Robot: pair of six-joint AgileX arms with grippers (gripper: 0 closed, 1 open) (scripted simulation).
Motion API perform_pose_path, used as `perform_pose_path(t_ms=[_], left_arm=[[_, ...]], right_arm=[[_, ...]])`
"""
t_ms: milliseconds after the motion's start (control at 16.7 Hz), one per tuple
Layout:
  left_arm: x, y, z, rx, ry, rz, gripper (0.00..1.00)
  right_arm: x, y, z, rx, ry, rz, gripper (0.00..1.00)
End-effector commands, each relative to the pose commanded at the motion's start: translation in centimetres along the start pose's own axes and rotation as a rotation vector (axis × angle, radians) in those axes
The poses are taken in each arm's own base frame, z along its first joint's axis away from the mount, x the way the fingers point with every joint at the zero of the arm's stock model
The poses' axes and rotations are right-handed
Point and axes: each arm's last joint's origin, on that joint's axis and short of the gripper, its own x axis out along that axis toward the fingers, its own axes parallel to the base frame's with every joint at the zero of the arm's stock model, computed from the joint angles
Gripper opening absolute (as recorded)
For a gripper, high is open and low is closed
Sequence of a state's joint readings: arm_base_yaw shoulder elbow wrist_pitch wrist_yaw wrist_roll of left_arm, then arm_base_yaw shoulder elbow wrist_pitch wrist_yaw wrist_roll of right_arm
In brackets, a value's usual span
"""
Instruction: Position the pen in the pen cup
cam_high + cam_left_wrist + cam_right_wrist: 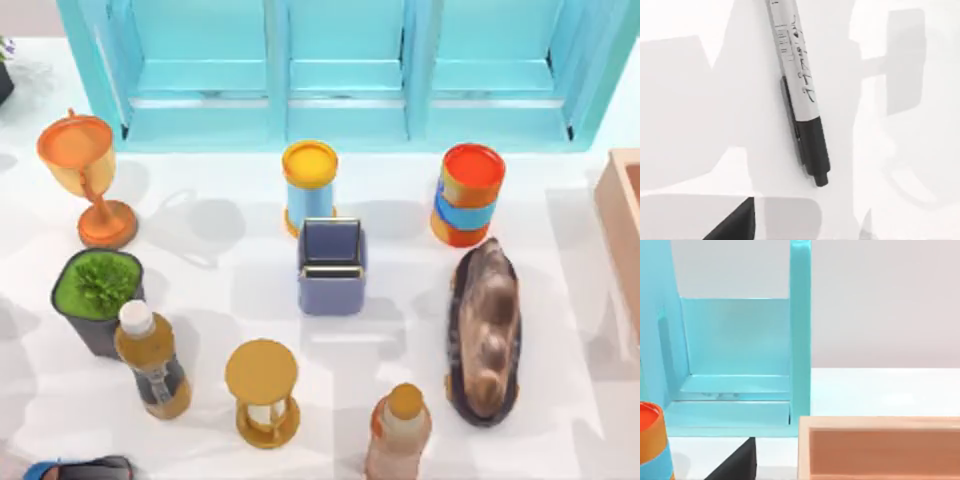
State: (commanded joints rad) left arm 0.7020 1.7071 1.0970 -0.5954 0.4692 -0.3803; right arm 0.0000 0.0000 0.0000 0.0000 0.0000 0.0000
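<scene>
The pen (801, 102), white-bodied with a black end and printed lettering, lies flat on the white table directly below my left gripper (800, 234). One dark fingertip (737, 225) stands off to the side of the pen and nothing is held; the gripper is open. My left arm (85, 468) sits at the table's front left corner. The pen cup (331, 266), periwinkle blue with a dark divided interior, stands upright mid-table. My right gripper (800, 474) is parked at the far right, open, facing the shelf, with a dark fingertip (737, 464) in sight.
Around the cup stand a yellow-lidded can (309, 186), an orange can (468, 194), a brown shoe-like lump (487, 330), an hourglass (262, 392), two bottles (150, 360) (400, 432), a potted plant (97, 290) and a trophy (86, 178). A turquoise shelf (340, 70) runs along the back; a peach box (880, 447) lies right.
</scene>
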Motion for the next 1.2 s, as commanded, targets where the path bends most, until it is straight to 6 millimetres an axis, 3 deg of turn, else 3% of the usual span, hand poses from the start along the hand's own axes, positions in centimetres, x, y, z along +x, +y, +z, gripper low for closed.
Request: perform_pose_path(t_ms=[300, 720, 1200], left_arm=[[2.2, 3.5, 3.6, -0.191, 0.087, -0.006, 1.00], [2.8, 3.5, 3.6, -0.197, 0.092, -0.005, 1.00], [11.6, 3.5, 3.0, -0.197, 0.086, -0.008, 1.00]], right_arm=[[0.0, 0.0, 0.0, 0.000, 0.000, 0.000, 1.00], [0.0, 0.0, 0.0, 0.000, 0.000, 0.000, 1.00], [0.0, 0.0, 0.0, 0.000, 0.000, 0.000, 1.00]])
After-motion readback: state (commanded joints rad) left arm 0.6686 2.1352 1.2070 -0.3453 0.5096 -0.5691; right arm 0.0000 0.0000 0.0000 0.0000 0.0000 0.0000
